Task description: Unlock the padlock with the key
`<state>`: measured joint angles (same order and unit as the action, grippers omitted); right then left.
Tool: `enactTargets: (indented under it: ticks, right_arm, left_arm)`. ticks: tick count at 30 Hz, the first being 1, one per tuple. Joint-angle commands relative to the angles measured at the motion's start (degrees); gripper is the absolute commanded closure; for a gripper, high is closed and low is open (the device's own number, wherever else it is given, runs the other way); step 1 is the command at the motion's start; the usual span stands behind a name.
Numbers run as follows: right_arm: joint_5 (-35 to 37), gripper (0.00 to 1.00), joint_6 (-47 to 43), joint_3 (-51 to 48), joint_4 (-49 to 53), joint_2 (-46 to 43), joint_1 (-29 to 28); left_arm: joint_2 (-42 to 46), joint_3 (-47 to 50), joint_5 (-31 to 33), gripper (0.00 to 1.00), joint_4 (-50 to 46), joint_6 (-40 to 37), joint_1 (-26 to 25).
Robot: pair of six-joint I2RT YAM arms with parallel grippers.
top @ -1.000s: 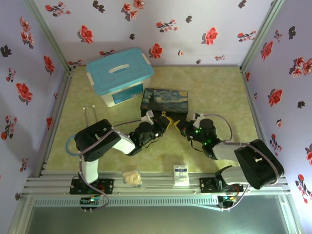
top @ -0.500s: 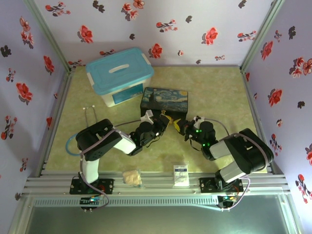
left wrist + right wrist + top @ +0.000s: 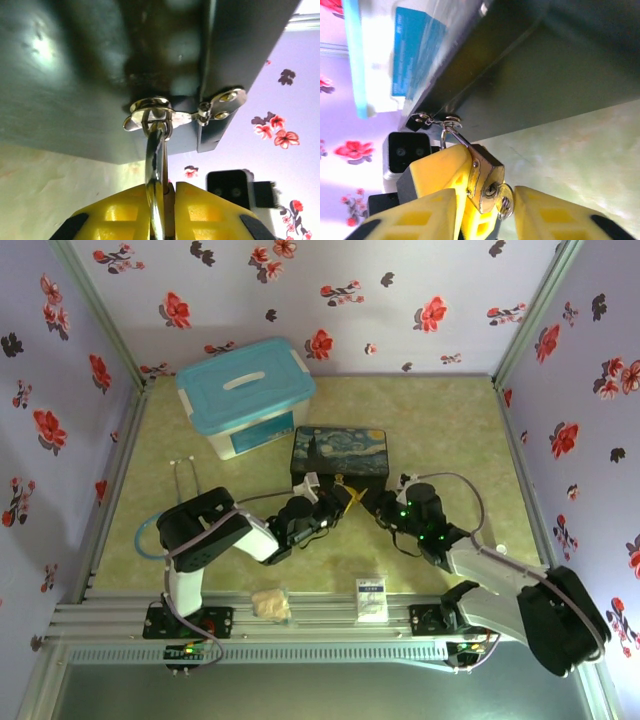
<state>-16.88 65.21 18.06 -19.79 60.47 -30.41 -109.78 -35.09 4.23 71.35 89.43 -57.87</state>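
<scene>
The padlock [image 3: 485, 176] hangs at the near side of the Starry Night box [image 3: 340, 448], its thin shackle [image 3: 156, 160] threaded through the small metal hasp [image 3: 150, 107] on the box's dark wall. In the right wrist view the brass body tilts down and away from the box. The key [image 3: 503, 198] sits in its lower end, with only the round silvery head showing; the blade is hidden inside the lock.

The left gripper [image 3: 162, 210] is clamped on the padlock, its yellow fingers closed on the body and covering it in its own view. The right gripper [image 3: 487, 196] has its fingers apart on either side of the key and the lock's lower end. Whether they press on the key cannot be told.

From above, the two grippers meet just in front of the box, and lock and key are too small to make out between them. A blue-lidded tub [image 3: 245, 395] stands just beside the box, on its far left.
</scene>
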Motion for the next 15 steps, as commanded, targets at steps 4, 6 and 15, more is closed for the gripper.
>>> enactTargets:
  ticks: [4, 6, 15]
  right_arm:
    - [-0.28, 0.57, -13.12, 1.94, 12.39, 2.8, 1.32]
    - [-0.19, 0.57, -18.79, 2.57, 14.34, 1.93, 0.83]
    - [11.93, 0.53, -43.55, 4.66, 27.38, -9.19, -8.2]
  left_arm:
    - [-0.85, 2.88, -1.6, 1.0, 2.93, -2.15, -0.24]
    - [-0.6, 3.53, -1.37, 1.0, 1.96, -2.68, -0.04]
    - [0.91, 4.07, -2.73, 1.0, -9.09, -5.29, 0.39]
